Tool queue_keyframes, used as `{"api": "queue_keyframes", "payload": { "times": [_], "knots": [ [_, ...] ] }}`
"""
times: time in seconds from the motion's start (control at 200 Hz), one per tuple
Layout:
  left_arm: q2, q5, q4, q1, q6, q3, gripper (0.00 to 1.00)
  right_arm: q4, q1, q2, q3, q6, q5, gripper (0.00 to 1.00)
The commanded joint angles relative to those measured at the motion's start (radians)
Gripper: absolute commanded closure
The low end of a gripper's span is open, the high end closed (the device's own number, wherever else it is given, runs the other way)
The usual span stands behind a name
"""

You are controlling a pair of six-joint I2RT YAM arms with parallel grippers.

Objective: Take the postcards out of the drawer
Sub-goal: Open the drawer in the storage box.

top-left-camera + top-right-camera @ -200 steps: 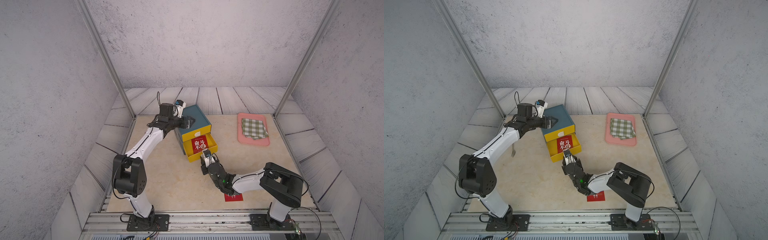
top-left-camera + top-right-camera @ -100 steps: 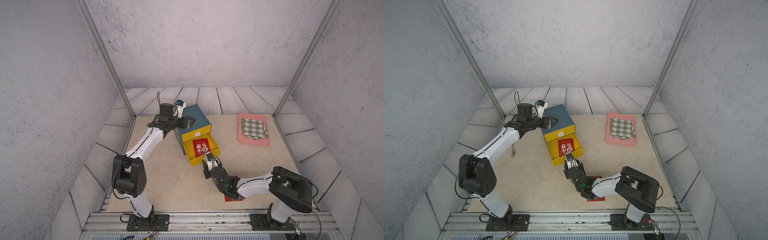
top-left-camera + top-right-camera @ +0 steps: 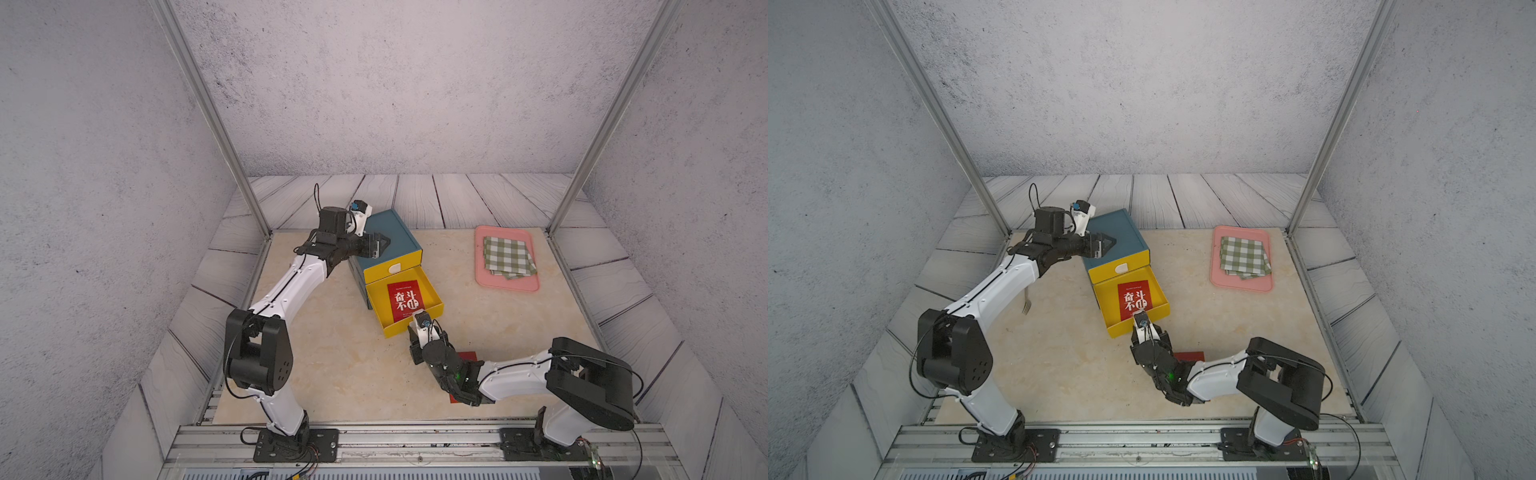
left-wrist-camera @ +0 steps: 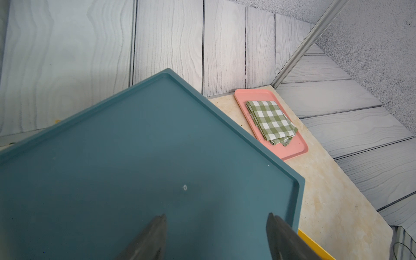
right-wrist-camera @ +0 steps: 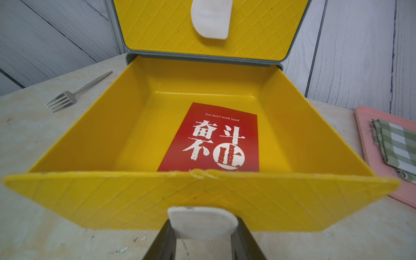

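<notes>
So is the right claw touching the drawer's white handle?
Touching. The right wrist view shows the right gripper pinching the white handle, fingers against both sides.

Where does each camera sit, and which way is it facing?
Top views: high above the arm bases, looking down toward the back wall; left arm and right arm whole.
Left wrist: over the teal cabinet, facing the pink tray; open left fingers show.
Right wrist: low before the yellow drawer, facing the postcard; right fingers clamp the drawer handle.
Shared: all show the checked cloth.
</notes>
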Motion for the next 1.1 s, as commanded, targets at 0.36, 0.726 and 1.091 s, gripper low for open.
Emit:
{"api": "queue_keyframes", "payload": {
  "times": [0.36, 0.726, 1.091],
  "knots": [
    [0.011, -0.004, -0.15, -0.002, -0.016, -0.057, 0.24, -0.039, 0.004, -0.002, -0.006, 0.049, 0.037, 0.63],
    [0.005, -0.008, -0.15, -0.002, -0.02, -0.058, 0.24, -0.086, 0.005, -0.021, -0.004, 0.064, 0.045, 0.39],
    [-0.096, -0.051, -0.196, -0.002, -0.019, -0.043, 0.24, -0.278, 0.005, -0.201, -0.017, 0.098, 0.007, 0.24]
  ]
}}
